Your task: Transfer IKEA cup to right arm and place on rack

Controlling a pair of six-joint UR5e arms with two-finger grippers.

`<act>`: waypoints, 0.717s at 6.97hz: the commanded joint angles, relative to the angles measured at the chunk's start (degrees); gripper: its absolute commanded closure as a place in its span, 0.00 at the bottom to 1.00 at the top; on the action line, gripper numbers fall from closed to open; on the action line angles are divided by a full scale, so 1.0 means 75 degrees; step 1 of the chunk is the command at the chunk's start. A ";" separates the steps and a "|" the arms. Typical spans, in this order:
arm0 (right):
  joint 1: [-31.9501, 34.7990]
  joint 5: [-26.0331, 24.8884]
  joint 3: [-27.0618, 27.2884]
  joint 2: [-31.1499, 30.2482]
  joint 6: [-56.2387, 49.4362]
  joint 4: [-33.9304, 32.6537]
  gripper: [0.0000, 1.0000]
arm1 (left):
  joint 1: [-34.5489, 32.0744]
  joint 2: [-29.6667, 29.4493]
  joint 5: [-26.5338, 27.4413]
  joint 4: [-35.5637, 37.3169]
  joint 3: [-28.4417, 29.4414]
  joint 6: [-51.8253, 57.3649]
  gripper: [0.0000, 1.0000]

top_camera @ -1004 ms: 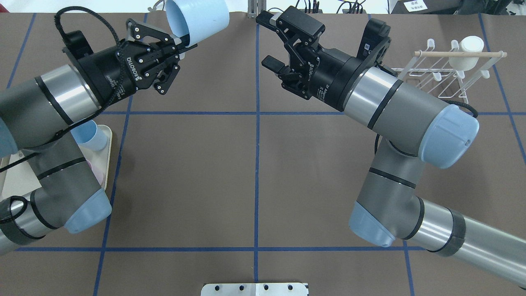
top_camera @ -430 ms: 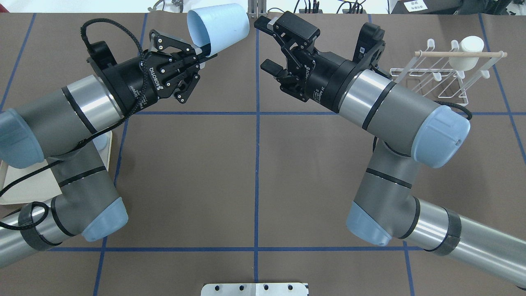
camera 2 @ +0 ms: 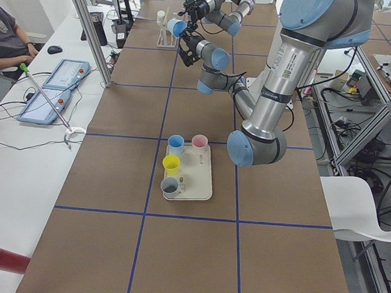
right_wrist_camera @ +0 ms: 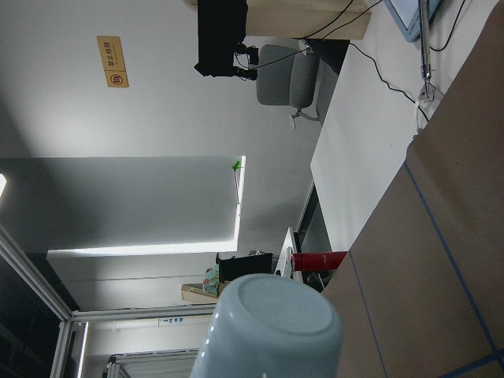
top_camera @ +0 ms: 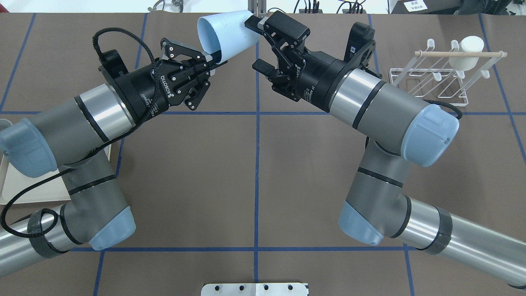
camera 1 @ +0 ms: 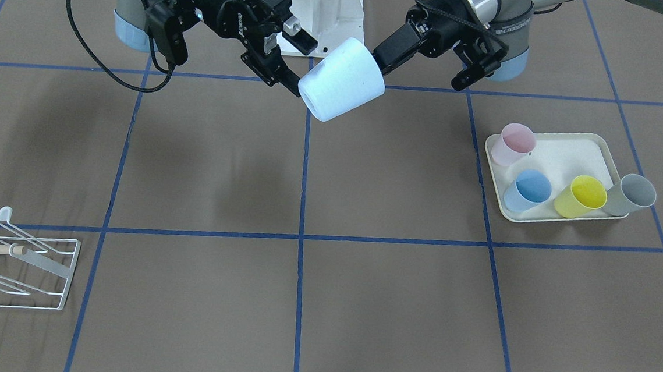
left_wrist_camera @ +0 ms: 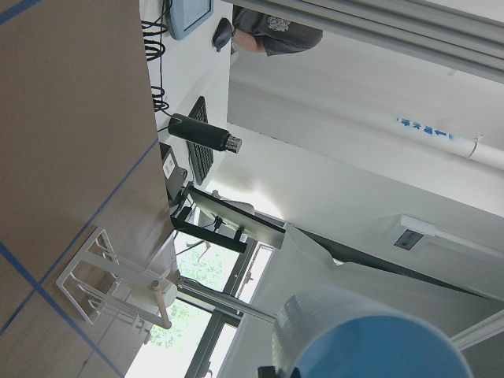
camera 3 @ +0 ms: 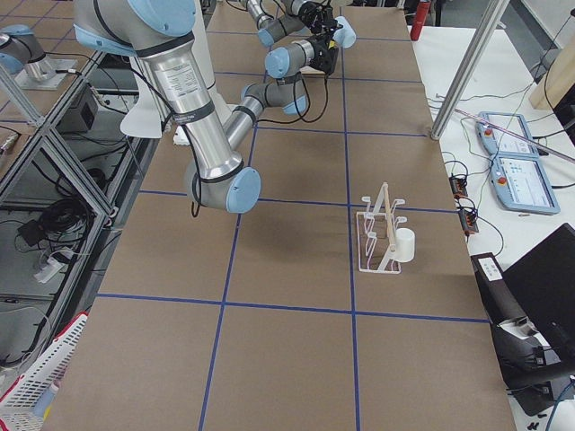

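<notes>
The IKEA cup (top_camera: 228, 35) is light blue and hangs tilted above the far middle of the table, its base pointing toward the right arm (top_camera: 370, 98). My left gripper (top_camera: 213, 56) is shut on the cup's rim. My right gripper (top_camera: 253, 44) is open, its fingers spread just at the cup's base, one on the far side and one on the near side. From the front, the cup (camera 1: 343, 82) sits between the left gripper (camera 1: 379, 65) and the right gripper (camera 1: 303, 67). The white wire rack (top_camera: 435, 78) stands at the far right. The cup's base (right_wrist_camera: 272, 331) fills the bottom of the right wrist view.
A white cup (top_camera: 466, 51) hangs on the rack by the wooden dowel. A cream tray (camera 1: 555, 161) on the robot's left holds pink (camera 1: 515, 143), blue (camera 1: 529, 189), yellow (camera 1: 583, 196) and grey (camera 1: 631, 195) cups. A seated person (camera 2: 10, 37) is beside the table.
The left arm has carried the cup rightward toward the table's centre line. The right gripper has moved left to meet the cup's base and stays open.
</notes>
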 commanded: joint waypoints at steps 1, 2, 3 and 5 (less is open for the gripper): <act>-0.0021 0.0000 -0.0036 0.0071 0.0010 0.0012 0.01 | 0.0010 -0.0055 0.0009 0.0011 0.0001 0.0000 1.00; -0.0021 0.0000 -0.0071 0.0083 0.0010 0.0012 0.01 | 0.0080 -0.0078 0.0032 0.0023 -0.0010 0.0000 1.00; -0.0021 -0.0047 -0.0083 0.0072 0.0126 0.0012 0.01 | 0.0208 -0.0079 0.0125 0.0023 -0.0010 0.0000 1.00; -0.0021 -0.0129 -0.0118 0.0083 0.0139 0.0035 0.01 | 0.0244 -0.0172 0.0126 0.0035 -0.0010 0.0024 1.00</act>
